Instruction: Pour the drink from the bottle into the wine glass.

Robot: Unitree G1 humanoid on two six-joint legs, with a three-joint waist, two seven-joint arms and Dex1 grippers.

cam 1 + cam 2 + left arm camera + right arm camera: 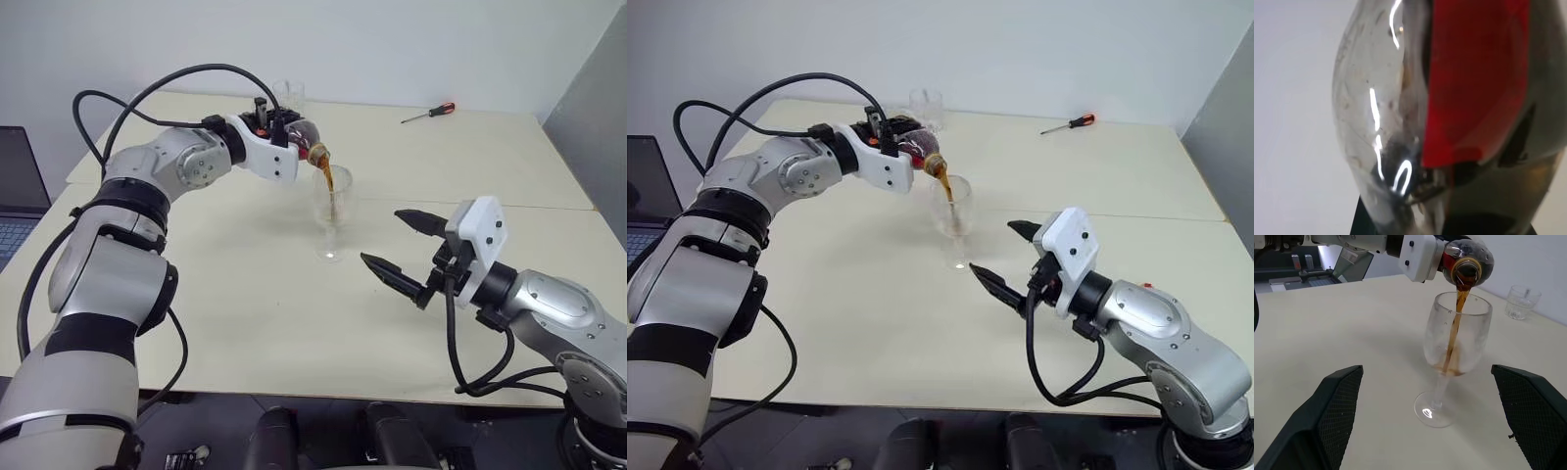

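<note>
Landmark: the clear stemmed wine glass with rounded bowl and flat round foot stood upright on the pale cream table, free of both grippers.
Bottle: the small squat clear plastic bottle with a red label was tipped mouth-down just above the wine glass rim, no cap on its mouth.
Drink: the dark brown cola-like drink fell in a thin stream into the bowl; only a shallow pool lay at the bottom.
Left gripper: the left gripper was clamped on the bottle's body, held level above and beside the wine glass.
Right gripper: the right gripper hung near the wine glass on the robot's side of it, fingers spread wide, touching nothing.
Risk, stream: the stream passed close to the rim; a steeper tilt or a sideways drift could likely send drink over the edge onto the table.
Risk, contact: the bottle mouth hung so near the rim that a dip might knock the unsteadied, top-heavy glass over.
Risk, right arm: any reach forward could strike the stem.
Bystanders: a short clear tumbler and a red-handled screwdriver lay well beyond the wine glass.
</note>
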